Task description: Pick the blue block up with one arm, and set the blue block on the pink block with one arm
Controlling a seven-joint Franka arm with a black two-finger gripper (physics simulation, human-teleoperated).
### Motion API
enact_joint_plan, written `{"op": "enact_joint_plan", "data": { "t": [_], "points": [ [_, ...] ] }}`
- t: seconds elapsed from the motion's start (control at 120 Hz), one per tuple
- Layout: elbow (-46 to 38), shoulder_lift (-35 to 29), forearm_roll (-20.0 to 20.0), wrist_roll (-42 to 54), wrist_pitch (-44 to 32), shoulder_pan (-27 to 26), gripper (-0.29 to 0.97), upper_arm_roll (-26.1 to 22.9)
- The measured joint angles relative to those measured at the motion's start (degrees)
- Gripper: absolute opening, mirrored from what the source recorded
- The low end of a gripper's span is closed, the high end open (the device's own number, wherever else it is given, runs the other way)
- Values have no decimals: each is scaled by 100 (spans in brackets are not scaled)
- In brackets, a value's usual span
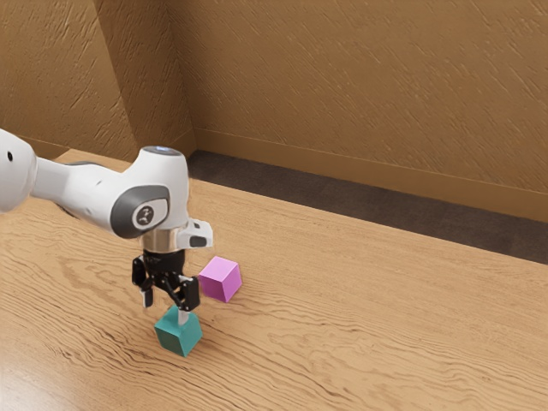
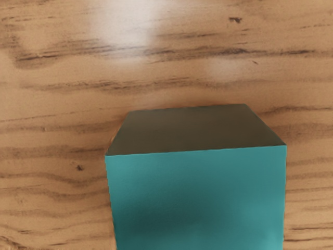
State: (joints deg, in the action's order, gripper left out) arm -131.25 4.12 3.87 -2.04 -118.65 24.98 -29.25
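The blue block [image 1: 179, 334] is a teal-blue cube resting on the wooden table [image 1: 360, 308]. My gripper [image 1: 164, 308] hangs straight above it, open, with its fingertips about level with the cube's top and nothing clamped between them. In the wrist view the blue block [image 2: 196, 192] looms large just under my hand, one side face in shadow. The pink block [image 1: 220, 278] sits on the table a short way behind the blue one, toward the exterior view's right, apart from it.
Wood-grain tabletop stretches out on all sides of the two blocks. Beyond the table's far edge [image 1: 360, 221] is a dark floor strip and tan walls. My white arm [image 1: 94, 193] comes in from the exterior view's left.
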Motion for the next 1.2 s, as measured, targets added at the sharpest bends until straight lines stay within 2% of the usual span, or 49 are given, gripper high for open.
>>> {"op": "enact_joint_plan", "data": {
  "t": [0.108, 0.517, 0.675, 0.717, 0.992, 1.2],
  "points": [
    [9, 75, 3, -64, -30, 208, 68, 6],
    [10, 513, 147, -254, -200, 99, 68, -1],
    [10, 588, 172, -300, -273, 98, 42, -1],
    [10, 599, 180, -313, -285, 98, 39, -4],
    [22, 653, 366, -421, -347, 100, 35, -12],
    [640, 579, 430, -436, -318, 100, 30, -31]
  ]
}}
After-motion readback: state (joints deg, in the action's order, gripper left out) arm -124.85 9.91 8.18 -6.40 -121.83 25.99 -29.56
